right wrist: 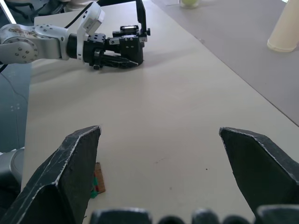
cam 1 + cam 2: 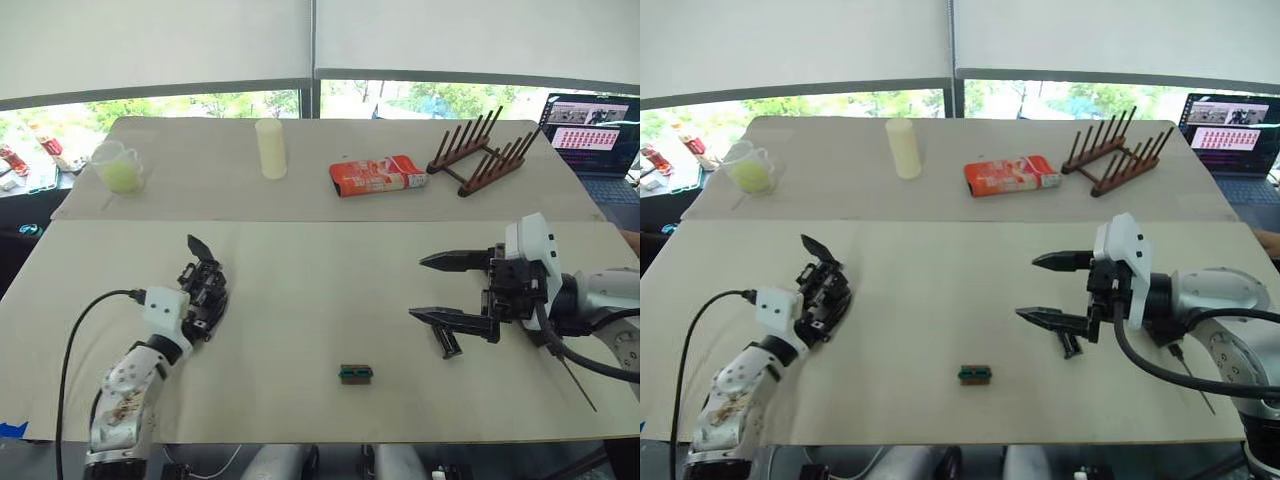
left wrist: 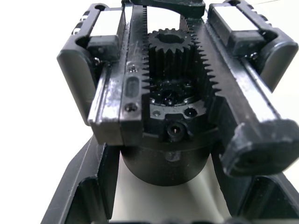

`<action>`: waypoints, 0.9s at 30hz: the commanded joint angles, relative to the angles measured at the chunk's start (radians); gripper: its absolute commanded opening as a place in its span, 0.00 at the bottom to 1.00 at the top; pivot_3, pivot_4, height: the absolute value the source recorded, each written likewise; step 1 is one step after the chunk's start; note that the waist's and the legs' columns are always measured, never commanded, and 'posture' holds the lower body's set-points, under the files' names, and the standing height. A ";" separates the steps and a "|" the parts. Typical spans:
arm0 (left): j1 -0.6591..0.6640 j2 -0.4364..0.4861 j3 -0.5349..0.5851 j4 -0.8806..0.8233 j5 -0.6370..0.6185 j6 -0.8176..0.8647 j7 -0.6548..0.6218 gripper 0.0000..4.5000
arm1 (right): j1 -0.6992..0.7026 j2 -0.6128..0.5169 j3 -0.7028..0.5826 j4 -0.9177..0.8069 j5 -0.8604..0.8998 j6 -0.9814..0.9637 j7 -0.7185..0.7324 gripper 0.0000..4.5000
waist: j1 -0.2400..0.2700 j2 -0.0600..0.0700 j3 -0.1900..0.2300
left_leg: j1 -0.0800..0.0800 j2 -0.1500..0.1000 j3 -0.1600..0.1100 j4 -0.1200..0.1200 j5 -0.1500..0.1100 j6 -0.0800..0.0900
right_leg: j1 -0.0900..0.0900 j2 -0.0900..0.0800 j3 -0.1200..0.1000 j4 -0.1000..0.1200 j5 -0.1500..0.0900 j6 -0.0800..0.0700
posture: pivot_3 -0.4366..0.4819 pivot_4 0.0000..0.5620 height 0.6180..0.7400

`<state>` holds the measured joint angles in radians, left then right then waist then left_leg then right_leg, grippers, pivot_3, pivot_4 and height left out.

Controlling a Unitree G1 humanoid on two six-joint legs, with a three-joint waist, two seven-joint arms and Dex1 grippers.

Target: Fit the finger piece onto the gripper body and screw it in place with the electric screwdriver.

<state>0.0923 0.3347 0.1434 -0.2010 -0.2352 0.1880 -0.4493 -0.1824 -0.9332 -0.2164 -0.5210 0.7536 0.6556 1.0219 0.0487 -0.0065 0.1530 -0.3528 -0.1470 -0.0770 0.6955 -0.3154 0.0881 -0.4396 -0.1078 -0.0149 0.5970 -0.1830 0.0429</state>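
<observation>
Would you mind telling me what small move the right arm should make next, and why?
Probably lower the right gripper onto the finger piece and close on it. Its fingers are open and empty, hovering well above that small black wedge lying on the table, while the left gripper already clamps the gripper body, which cannot be completed until the finger piece is brought over.

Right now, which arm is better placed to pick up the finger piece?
The right arm, I judge. The right gripper is open and empty, with the finger piece lying well below its lower finger. The left gripper is shut on the gripper body across the table.
</observation>
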 commanded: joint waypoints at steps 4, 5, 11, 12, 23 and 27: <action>-0.019 -0.118 -0.187 -0.222 0.051 0.109 0.114 0.52 | 0.031 0.012 -0.013 -0.043 0.012 -0.016 -0.007 1.00 | 0.000 0.000 0.000 | -0.001 -0.002 0.000 0.002 0.000 0.000 | 0.001 0.000 0.001 0.000 0.001 0.001 | 0.48 0.27 1.00; -0.025 -0.124 -0.208 -0.217 0.072 0.110 0.124 0.52 | 0.034 0.014 -0.011 -0.048 0.011 -0.016 -0.009 1.00 | 0.000 0.000 0.000 | -0.001 -0.001 0.000 0.002 0.000 0.000 | 0.001 0.000 0.001 0.000 0.001 0.001 | 0.48 0.27 1.00; -0.110 -0.175 -0.288 -0.089 0.131 0.135 0.157 0.52 | 0.038 0.001 -0.010 -0.049 0.022 -0.003 0.001 1.00 | -0.002 0.000 0.000 | 0.000 0.005 0.000 0.001 0.001 -0.002 | -0.001 0.003 0.001 0.001 0.004 -0.004 | 0.48 0.27 1.00; -0.114 -0.171 -0.283 -0.075 0.133 0.130 0.156 0.52 | 0.037 -0.001 -0.011 -0.047 0.021 -0.002 0.003 1.00 | -0.003 0.000 0.000 | 0.000 0.005 0.000 0.001 0.001 -0.002 | -0.001 0.003 0.002 0.002 0.004 -0.004 | 0.48 0.27 1.00; -0.111 0.140 -0.190 0.029 -0.036 0.031 -0.302 0.99 | 0.001 -0.019 -0.022 -0.024 0.043 0.028 0.008 1.00 | -0.010 0.001 -0.001 | 0.000 0.005 0.001 0.001 0.001 -0.002 | -0.003 0.004 0.001 0.005 0.004 -0.004 | 0.48 0.27 1.00; -0.213 0.207 -0.200 0.152 -0.083 -0.032 -0.476 0.99 | -0.008 -0.042 -0.035 -0.009 0.055 0.038 0.028 1.00 | -0.004 0.003 -0.001 | 0.000 0.005 0.001 0.001 0.001 -0.002 | -0.003 0.004 0.000 0.006 0.004 -0.004 | 0.48 0.27 1.00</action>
<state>-0.0955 0.5444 -0.0488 -0.0604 -0.2853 0.1925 -0.8596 -0.1789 -0.9609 -0.2134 -0.5217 0.7824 0.6906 1.0361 0.0447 -0.0038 0.1521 -0.3530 -0.1426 -0.0761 0.6966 -0.3143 0.0861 -0.4426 -0.1035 -0.0151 0.6020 -0.1790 0.0385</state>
